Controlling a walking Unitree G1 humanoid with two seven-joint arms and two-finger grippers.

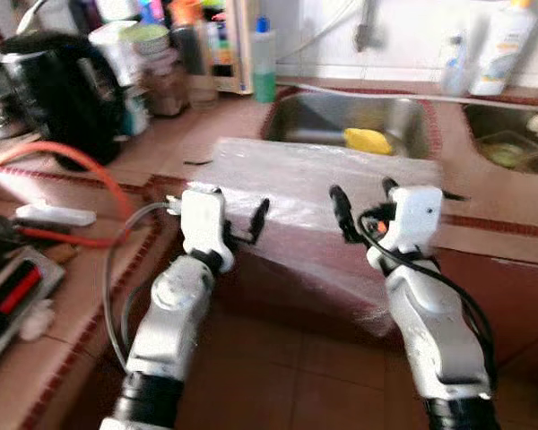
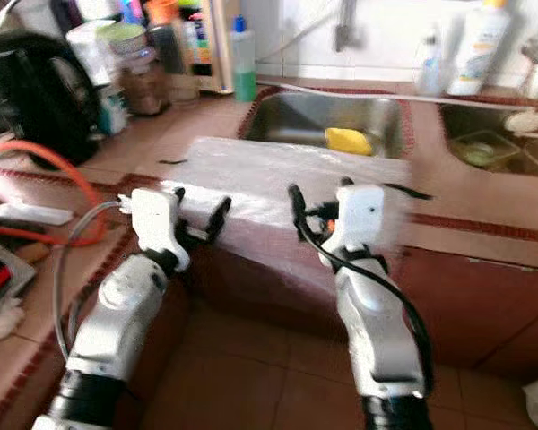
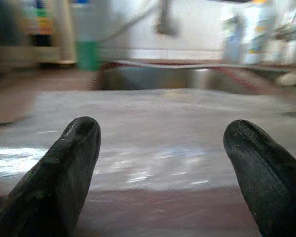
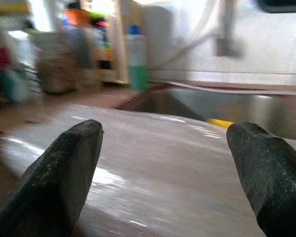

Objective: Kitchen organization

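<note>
A clear plastic sheet (image 1: 318,193) lies spread over the counter (image 1: 493,228) in front of the sink (image 1: 341,121), its near part draped over the counter's front edge and hanging down the cabinet face, most likely laid there as a cover or work surface. Its long axis runs left to right along the counter edge, parallel to the sink. Both arms are raised side by side before that draped edge: the left gripper (image 1: 242,219) and the right gripper (image 1: 363,202) each have their fingers spread apart with nothing between them, tips close to the plastic. A yellow sponge (image 1: 368,140) sits in the sink, a green bottle (image 1: 264,63) behind it and a black kettle (image 1: 63,94) far left
</note>
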